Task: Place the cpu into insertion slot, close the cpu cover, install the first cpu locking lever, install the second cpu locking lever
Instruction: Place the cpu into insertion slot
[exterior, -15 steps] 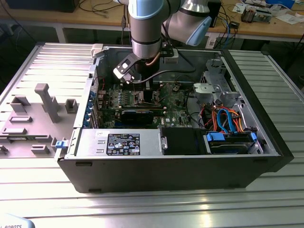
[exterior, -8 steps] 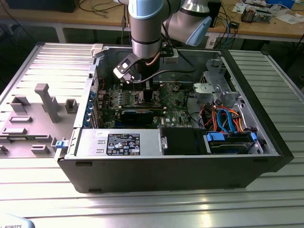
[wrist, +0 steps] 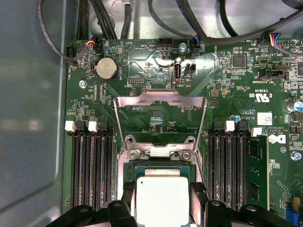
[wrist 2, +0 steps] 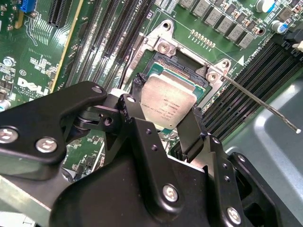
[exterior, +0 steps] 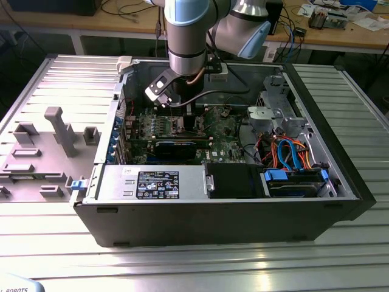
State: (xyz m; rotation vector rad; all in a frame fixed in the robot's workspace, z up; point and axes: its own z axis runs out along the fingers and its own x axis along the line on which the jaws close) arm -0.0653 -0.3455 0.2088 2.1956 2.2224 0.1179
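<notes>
We log the hand (wrist 2: 163, 111) pinching the cpu (wrist: 162, 201) by two opposite edges just over the insertion slot (wrist: 161, 166), cpu cover (wrist: 161, 98) swung open; we judge it light, rigid, slick, underside fragile: edge grip only.

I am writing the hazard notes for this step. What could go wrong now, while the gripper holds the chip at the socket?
1. The gripper holds the cpu by two edges at the insertion slot; if misaligned, it may seat crooked.
2. The locking lever juts out near the gripper and might snag it.
</notes>
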